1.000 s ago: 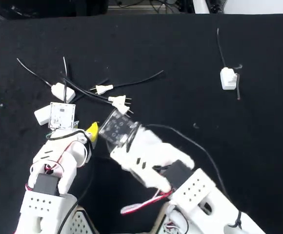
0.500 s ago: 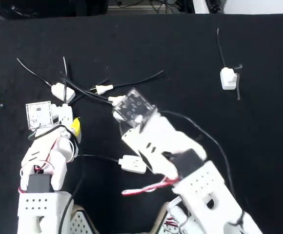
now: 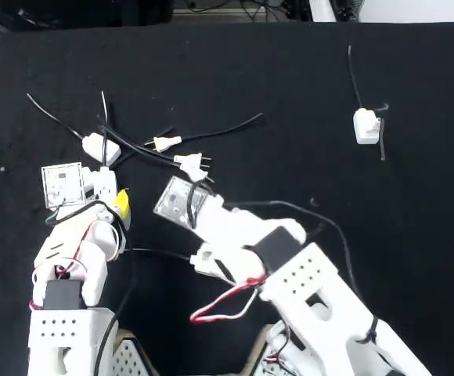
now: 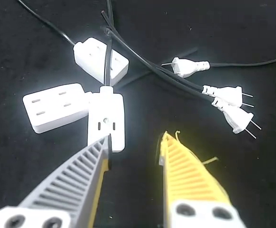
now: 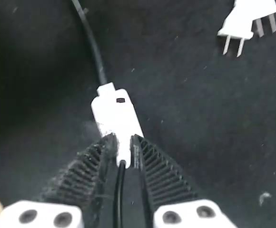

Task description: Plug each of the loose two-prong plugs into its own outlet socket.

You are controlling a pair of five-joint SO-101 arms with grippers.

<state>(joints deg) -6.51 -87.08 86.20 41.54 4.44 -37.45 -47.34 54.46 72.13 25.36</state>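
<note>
Plugs [image 3: 189, 163] lay at two o'clock from the wide-spread left gripper [image 4: 135, 138]; right gripper [image 5: 123, 142] pinched a white plug [image 5: 115, 111]. Plugs looked light, stiff, slick: best grabbed by bodies, not prongs.

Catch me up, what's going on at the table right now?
The right hand is shut on the near end of a white corded connector. The left hand is open, poised at a cluster of white outlet blocks. Three two-prong plugs lie loose beside that cluster, none of them in a socket yet.
</note>
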